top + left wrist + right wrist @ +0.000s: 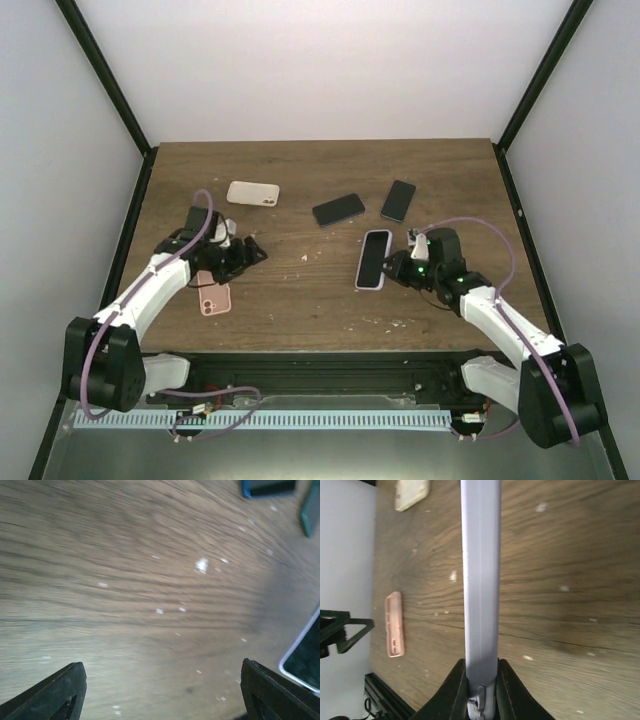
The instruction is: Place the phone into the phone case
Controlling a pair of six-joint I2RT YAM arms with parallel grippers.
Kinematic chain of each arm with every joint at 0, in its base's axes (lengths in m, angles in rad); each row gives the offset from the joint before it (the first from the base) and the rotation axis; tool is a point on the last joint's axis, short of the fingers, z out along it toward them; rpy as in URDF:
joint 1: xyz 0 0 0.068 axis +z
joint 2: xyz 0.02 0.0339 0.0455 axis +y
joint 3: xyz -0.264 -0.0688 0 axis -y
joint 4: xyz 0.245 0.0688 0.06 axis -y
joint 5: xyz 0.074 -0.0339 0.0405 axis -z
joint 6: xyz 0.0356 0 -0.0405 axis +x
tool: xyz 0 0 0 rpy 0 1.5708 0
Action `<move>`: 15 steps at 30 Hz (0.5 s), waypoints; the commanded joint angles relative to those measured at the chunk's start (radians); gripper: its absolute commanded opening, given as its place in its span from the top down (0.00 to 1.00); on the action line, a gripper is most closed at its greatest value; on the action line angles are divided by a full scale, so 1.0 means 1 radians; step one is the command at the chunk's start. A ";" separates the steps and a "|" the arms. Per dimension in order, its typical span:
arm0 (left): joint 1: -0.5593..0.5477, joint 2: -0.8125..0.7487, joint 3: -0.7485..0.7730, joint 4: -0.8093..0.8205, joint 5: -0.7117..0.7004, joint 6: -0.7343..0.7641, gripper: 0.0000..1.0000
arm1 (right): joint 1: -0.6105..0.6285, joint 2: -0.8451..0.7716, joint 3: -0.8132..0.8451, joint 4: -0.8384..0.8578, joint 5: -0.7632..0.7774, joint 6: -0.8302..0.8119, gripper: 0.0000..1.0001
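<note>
Two arms reach out from the near edge of a wooden bench point(300, 315). Nearest, under the left arm, a pink case point(212, 297) lies flat. Just past it the left gripper point(250, 252) hangs low over bare wood with its jaws spread wide and nothing between them. To the right, the right gripper point(395, 265) is closed on the right long side of a lilac case point(375, 259). Its wrist camera looks straight along the case's lilac side, which is pinched between both fingers. The case's upper face is dark, and I cannot tell whether a phone already sits in it or whether it rests on the wood. Farther back lie a dark phone point(338, 209) and a second dark phone point(398, 200), well apart from both grippers, with a beige case point(253, 193) off to the far left. The step in hand looks like setting the case down. The next move likely calls for the free left gripper to stay near the pink case and close.
</note>
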 commanded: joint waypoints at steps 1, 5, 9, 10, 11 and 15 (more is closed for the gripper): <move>0.094 -0.003 -0.036 -0.042 -0.142 0.022 0.15 | -0.115 0.020 -0.019 -0.047 -0.125 -0.095 0.90; 0.146 -0.015 -0.072 -0.036 -0.299 0.014 0.16 | -0.183 0.063 -0.012 -0.080 -0.169 -0.129 0.88; 0.169 0.007 -0.087 -0.023 -0.331 -0.010 0.18 | -0.218 0.115 -0.010 -0.110 -0.127 -0.165 0.87; 0.170 0.016 -0.092 -0.014 -0.339 -0.019 0.19 | -0.233 0.131 -0.014 -0.115 -0.115 -0.167 0.87; 0.170 0.026 -0.102 -0.005 -0.348 -0.023 0.20 | -0.244 0.143 -0.013 -0.117 -0.113 -0.169 0.87; 0.170 0.075 -0.143 0.070 -0.331 -0.045 0.23 | -0.263 0.181 0.002 -0.124 -0.072 -0.170 0.81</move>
